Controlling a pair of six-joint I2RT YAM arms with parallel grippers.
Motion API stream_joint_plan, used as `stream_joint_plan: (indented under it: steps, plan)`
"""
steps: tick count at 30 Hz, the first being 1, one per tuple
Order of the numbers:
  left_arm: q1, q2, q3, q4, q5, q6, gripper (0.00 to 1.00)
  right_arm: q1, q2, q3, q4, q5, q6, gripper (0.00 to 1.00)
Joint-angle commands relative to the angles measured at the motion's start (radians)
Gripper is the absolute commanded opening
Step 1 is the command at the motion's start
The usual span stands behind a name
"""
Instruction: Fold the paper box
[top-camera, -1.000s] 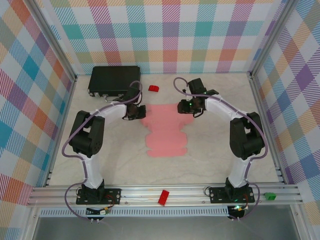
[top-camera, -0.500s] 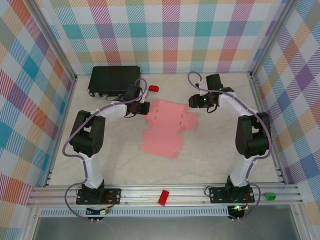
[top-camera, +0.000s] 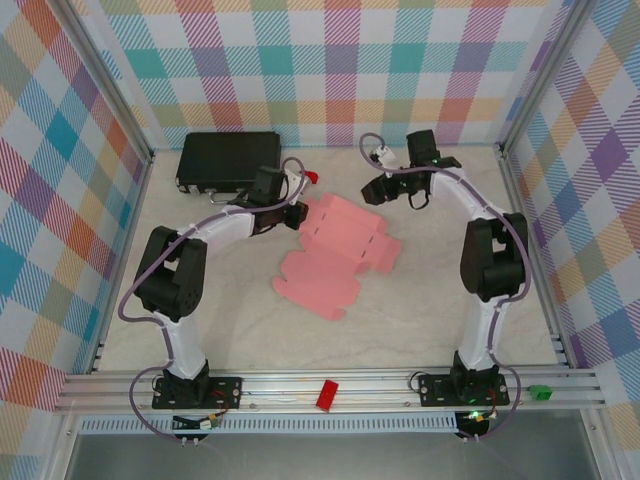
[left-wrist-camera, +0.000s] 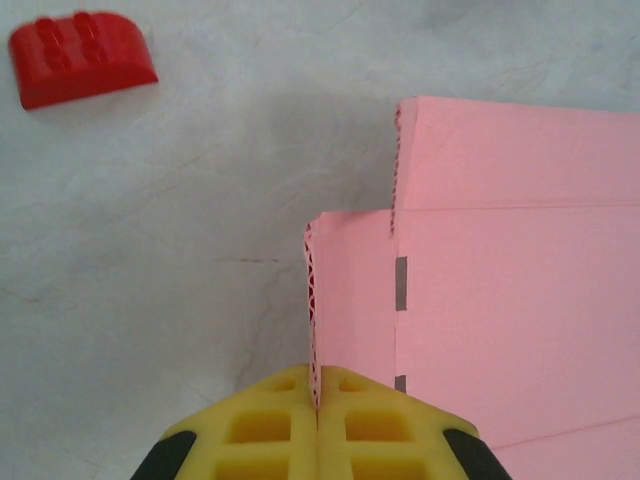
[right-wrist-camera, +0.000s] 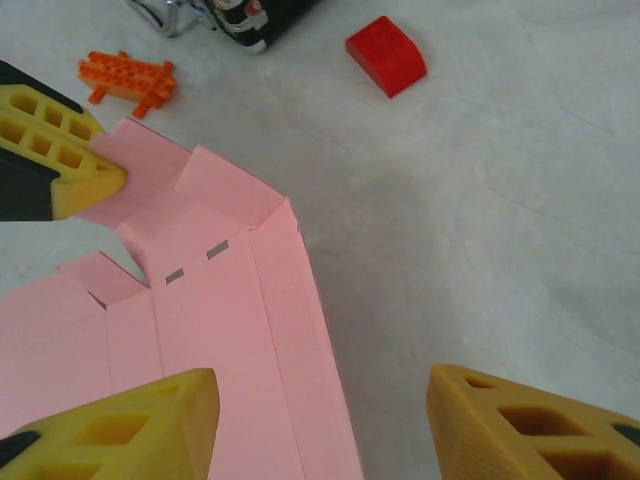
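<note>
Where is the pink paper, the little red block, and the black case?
paper box (top-camera: 335, 250), top view, on the middle of the flat pink sheet.
red block (left-wrist-camera: 82, 58), left wrist view, on its rounded top.
black case (top-camera: 228, 160), top view, on the middle of its lid.

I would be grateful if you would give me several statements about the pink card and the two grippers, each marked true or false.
The left gripper is shut on a tab of the paper box. True.
The right gripper is clamped on the card. False: its fingers stand open, holding nothing.
The paper box is folded into a closed box. False: it is a spread sheet.
A red block lies on the table near the gripped tab. True.
The black case rests on the sheet. False: it lies apart, far left.
</note>
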Motion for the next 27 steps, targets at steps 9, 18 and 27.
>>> stream_joint_plan:
  steps: [9, 18, 27]
  plan:
    - [-0.007, -0.088, -0.055, 0.077, 0.045, 0.044, 0.0, 0.011, 0.114, 0.115, -0.213, -0.15, -0.118, 0.54]
    - [-0.008, -0.108, -0.071, 0.089, 0.052, 0.057, 0.0, 0.012, 0.156, 0.131, -0.212, -0.09, -0.154, 0.57]
    - [-0.008, -0.111, -0.08, 0.098, 0.059, 0.063, 0.0, 0.012, 0.18, 0.136, -0.227, -0.091, -0.178, 0.54]
